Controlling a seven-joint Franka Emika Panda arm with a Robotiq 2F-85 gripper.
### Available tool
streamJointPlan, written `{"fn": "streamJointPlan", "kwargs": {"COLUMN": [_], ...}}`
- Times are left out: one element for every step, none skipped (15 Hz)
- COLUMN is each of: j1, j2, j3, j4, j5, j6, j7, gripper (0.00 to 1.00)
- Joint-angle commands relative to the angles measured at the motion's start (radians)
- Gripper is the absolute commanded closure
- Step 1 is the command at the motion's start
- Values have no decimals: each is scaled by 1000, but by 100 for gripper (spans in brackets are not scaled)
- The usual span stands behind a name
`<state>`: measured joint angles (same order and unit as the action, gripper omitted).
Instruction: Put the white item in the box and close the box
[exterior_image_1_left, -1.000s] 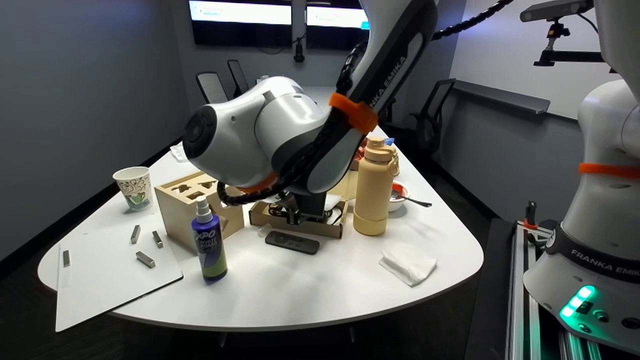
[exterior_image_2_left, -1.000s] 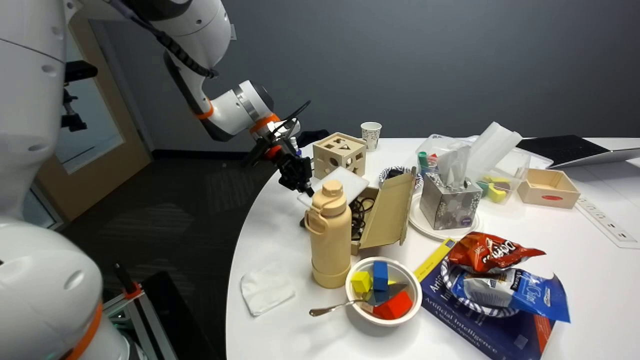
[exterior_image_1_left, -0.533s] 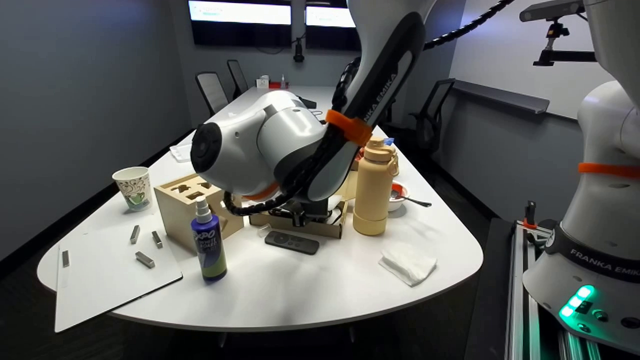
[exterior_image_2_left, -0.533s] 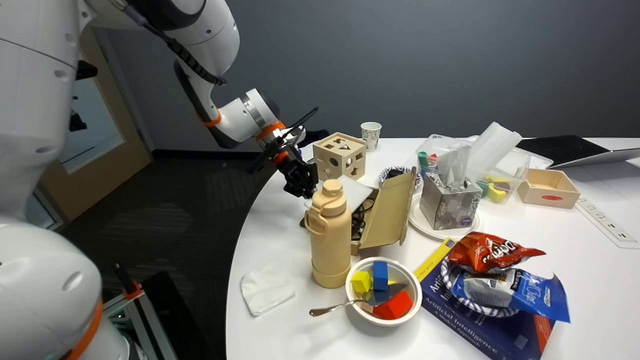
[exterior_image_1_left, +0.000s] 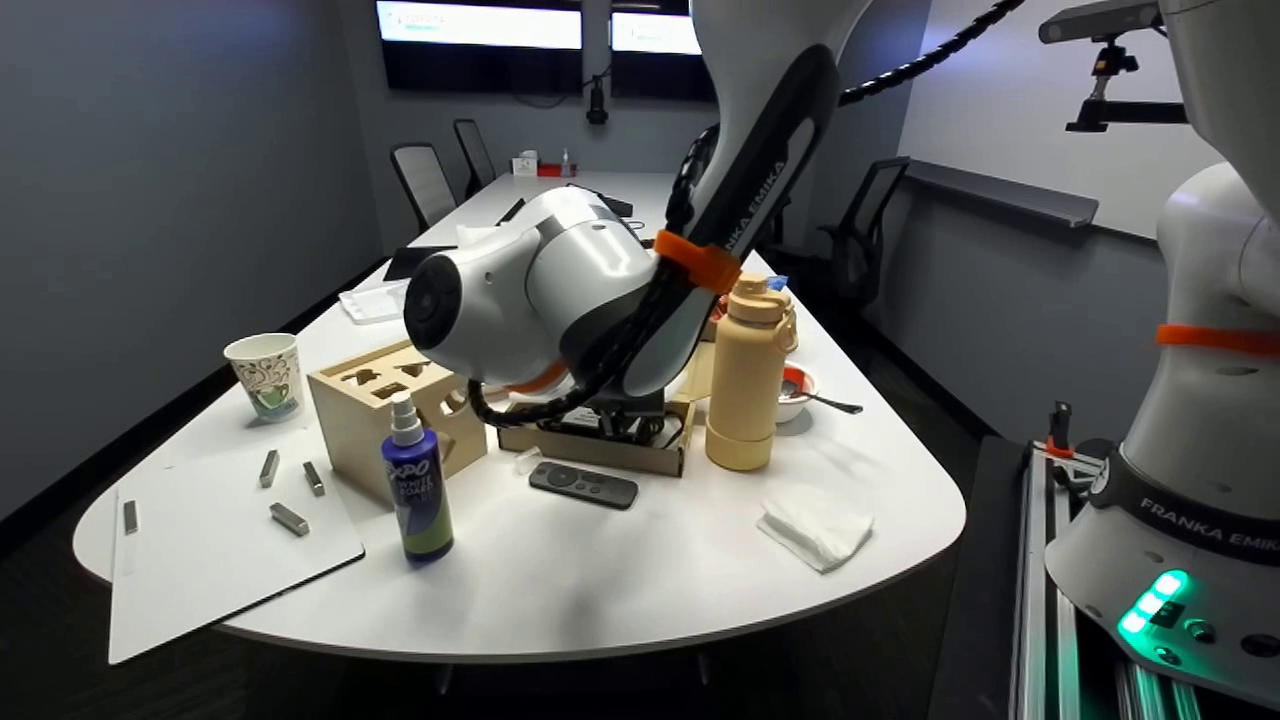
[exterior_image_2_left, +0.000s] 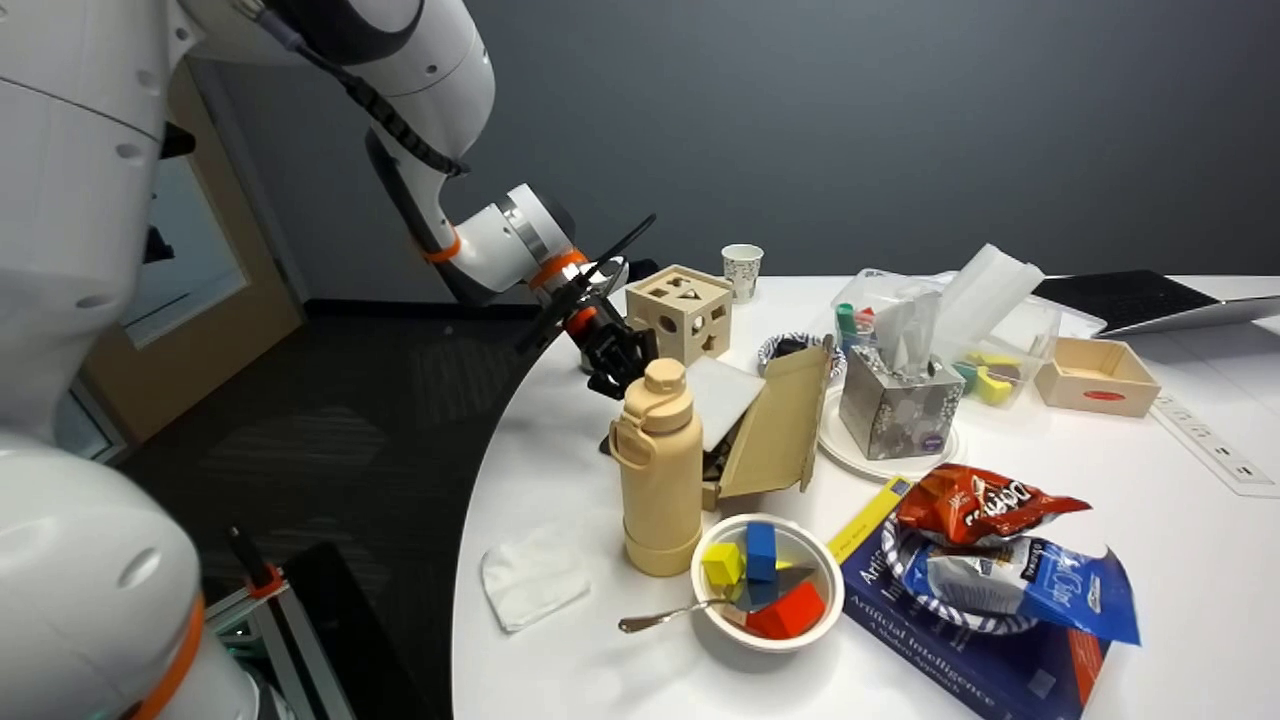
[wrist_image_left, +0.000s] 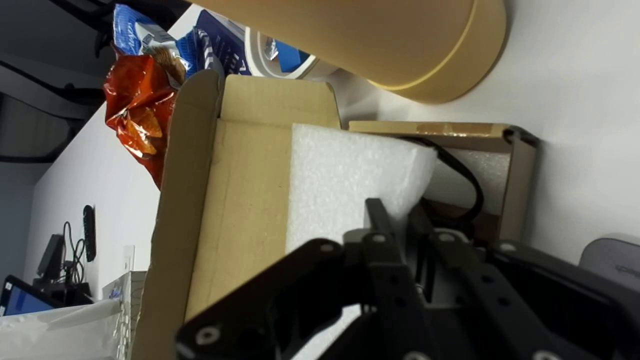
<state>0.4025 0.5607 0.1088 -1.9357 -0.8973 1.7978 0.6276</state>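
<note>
The white item is a flat foam pad, also visible in an exterior view. It lies tilted over the box opening, its far edge near the raised lid. The box is shallow brown cardboard, with its lid standing open; the lid's inside shows in the wrist view. Black cables lie inside. My gripper is shut on the pad's near edge, at the box's near side. It also shows in both exterior views. The tan bottle hides part of the pad and box.
A tan bottle stands close beside the box. A wooden shape cube is on its other side. A remote and spray bottle lie in front. A folded napkin and a bowl of blocks are nearby.
My gripper has moved forward and slightly lower, carrying the pad with it. The pad now covers more of the box opening and reaches closer to the lid.
</note>
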Motion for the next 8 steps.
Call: {"fn": "streamJointPlan", "kwargs": {"j1": [-23, -26, -28, -30, -30, -30, -28, -26], "j2": [21, 23, 24, 22, 19, 15, 15, 15], "j3": [10, 13, 15, 17, 20, 24, 24, 25], "j4": [12, 11, 10, 9, 7, 5, 8, 8], "j5": [-30, -29, -25, -25, -21, -21, -22, -22], "j6": [12, 18, 29, 44, 57, 77, 90, 98], "j7": [-40, -48, -54, -57, -60, -65, -70, -75], "gripper": [97, 97, 64, 63, 56, 49, 41, 34]}}
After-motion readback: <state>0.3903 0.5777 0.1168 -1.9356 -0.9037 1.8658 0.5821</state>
